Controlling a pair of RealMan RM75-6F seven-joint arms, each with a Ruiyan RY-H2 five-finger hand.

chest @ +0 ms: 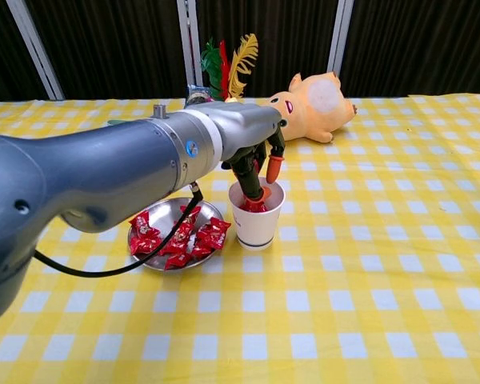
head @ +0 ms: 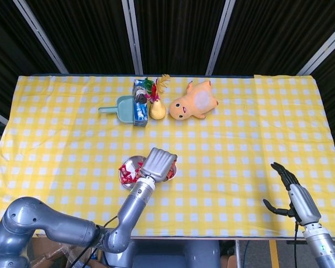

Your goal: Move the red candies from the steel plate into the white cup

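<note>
The white cup stands right of the steel plate, which holds several red candies. My left hand hangs over the cup with its orange-tipped fingers curled down into the mouth. Red candy shows in the cup at the fingertips; whether any is pinched I cannot tell. In the head view the left hand covers most of the cup, with the plate to its left. My right hand hovers at the table's near right edge, fingers spread, holding nothing.
Along the back stand a yellow plush animal, a pear, a blue carton, a teal dustpan and coloured feathers. The yellow checked cloth covers the table.
</note>
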